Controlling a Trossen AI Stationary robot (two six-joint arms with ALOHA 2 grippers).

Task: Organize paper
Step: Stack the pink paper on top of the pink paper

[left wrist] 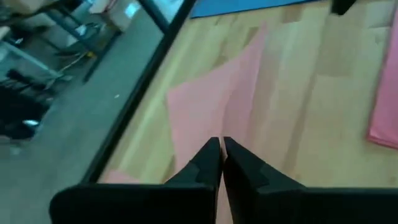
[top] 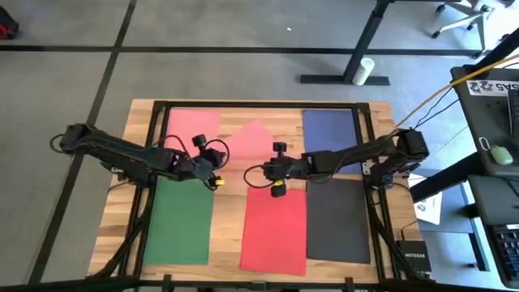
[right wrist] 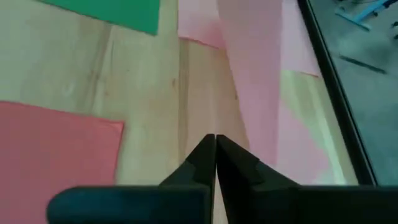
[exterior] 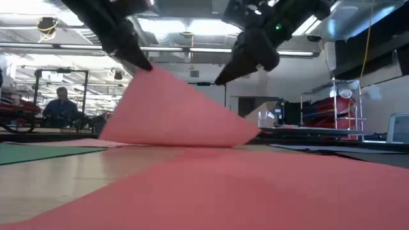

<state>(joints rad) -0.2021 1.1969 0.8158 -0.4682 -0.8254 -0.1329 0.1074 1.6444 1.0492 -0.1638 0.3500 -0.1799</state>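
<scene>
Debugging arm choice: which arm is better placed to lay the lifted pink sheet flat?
Left, probably. The left gripper is shut on the raised peak of the pink sheet. The right gripper is shut and looks clear of the sheet.

Bare wooden tabletop (top: 231,203) shows as narrow strips between the flat green sheet (top: 180,219), red sheet (top: 276,227) and dark grey sheet (top: 339,219). At centre frame, both dark arms and a raised pink paper sheet (top: 255,138) block passage.

An open lab: office chair (top: 459,16), ceiling strip lights (exterior: 192,27), equipment racks (exterior: 61,89).
</scene>
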